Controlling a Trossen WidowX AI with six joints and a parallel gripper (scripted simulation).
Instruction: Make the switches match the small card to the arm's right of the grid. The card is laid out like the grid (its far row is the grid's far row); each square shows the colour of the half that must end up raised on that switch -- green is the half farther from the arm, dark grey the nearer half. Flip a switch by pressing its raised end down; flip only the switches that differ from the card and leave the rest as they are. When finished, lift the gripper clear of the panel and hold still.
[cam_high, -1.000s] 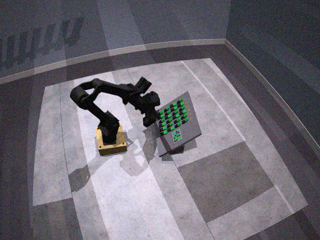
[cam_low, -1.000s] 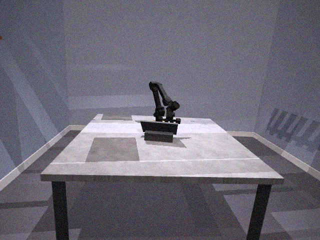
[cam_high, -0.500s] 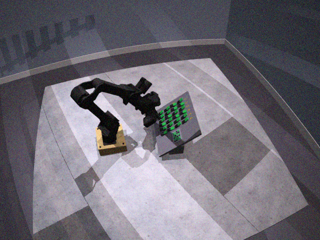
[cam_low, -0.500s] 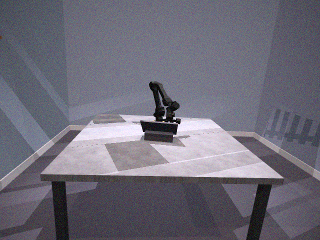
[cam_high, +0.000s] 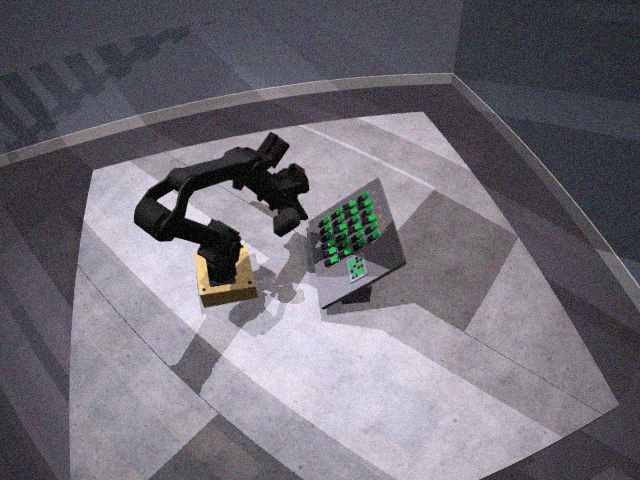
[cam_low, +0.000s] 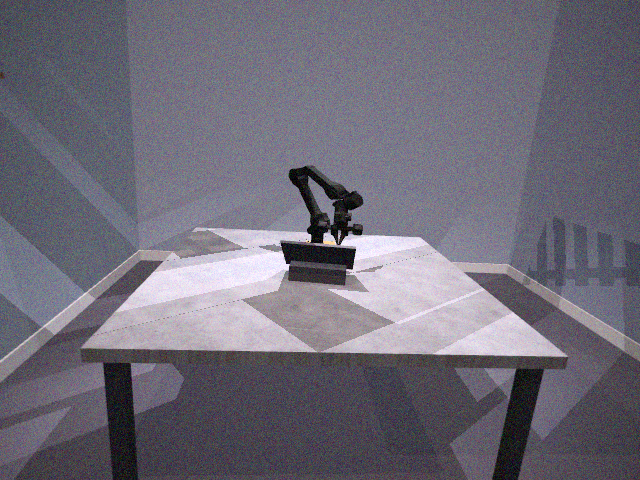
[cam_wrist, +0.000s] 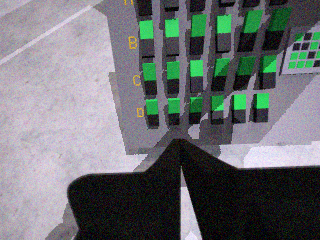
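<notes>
The tilted grey panel (cam_high: 333, 289) (cam_low: 315, 253) (cam_wrist: 131, 144) carries a grid of green and dark grey rocker switches (cam_high: 351, 227) (cam_wrist: 173, 106). Rows B, C and D show in the wrist view; row A is mostly cut off at the top. The small card (cam_high: 356, 268) (cam_wrist: 306, 51) of green and dark squares lies on the panel beside the grid, cut off at the right in the wrist view. Shadows make many raised halves hard to tell. My gripper (cam_high: 306, 218) (cam_low: 338, 243) (cam_wrist: 178, 143) is shut and empty, off the switches, its tips in line with the panel's near edge below row D.
The arm stands on a yellow wooden base block (cam_high: 205, 271) on the table (cam_high: 361, 387) (cam_low: 206, 330). The panel rests on a dark support (cam_high: 357, 295) (cam_low: 316, 273). Orange row letters (cam_wrist: 132, 43) mark the grid's side. Shadows of the arm fall beside the panel.
</notes>
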